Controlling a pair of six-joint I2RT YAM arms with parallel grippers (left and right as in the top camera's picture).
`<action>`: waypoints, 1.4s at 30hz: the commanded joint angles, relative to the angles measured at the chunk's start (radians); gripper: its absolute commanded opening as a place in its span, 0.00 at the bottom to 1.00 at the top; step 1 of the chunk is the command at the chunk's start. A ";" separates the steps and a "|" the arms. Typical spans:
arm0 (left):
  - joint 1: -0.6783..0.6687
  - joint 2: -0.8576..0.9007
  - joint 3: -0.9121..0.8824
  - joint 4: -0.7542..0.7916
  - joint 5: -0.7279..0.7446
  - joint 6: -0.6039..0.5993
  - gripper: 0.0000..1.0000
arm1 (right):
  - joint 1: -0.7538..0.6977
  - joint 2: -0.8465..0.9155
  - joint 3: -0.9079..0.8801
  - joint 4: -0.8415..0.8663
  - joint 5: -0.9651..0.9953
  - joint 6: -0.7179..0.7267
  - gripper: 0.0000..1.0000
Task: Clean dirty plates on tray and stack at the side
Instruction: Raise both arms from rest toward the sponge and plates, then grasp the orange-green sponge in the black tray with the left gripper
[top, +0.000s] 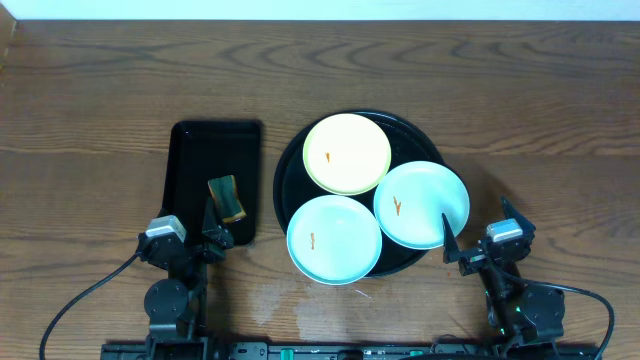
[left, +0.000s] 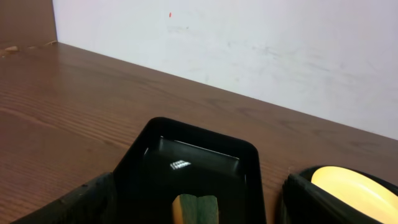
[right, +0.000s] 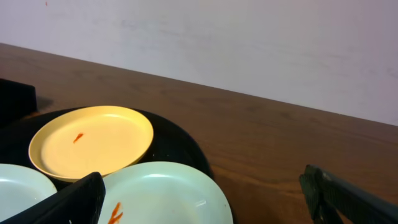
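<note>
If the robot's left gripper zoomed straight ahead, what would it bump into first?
Probably the white wall behind the table. The yellow-and-green sponge in the small rectangular black tray sits well below the left gripper, not between its open fingers. Depth is hard to judge, though.

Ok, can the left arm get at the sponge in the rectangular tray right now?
Probably yes. The sponge lies in the rectangular tray below and just ahead of the left tool, which stands open, and nothing lies between them. The tray's low rim looks like the only thing to clear.
</note>
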 joint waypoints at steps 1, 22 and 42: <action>0.004 -0.008 -0.015 -0.045 -0.020 -0.009 0.87 | -0.014 -0.001 -0.002 -0.003 0.006 -0.010 0.99; 0.004 -0.008 -0.015 0.072 0.266 -0.013 0.87 | -0.014 -0.001 -0.002 0.014 -0.098 0.016 0.99; 0.004 0.686 0.829 -0.462 0.312 0.049 0.86 | -0.013 0.534 0.647 -0.191 -0.337 0.042 0.99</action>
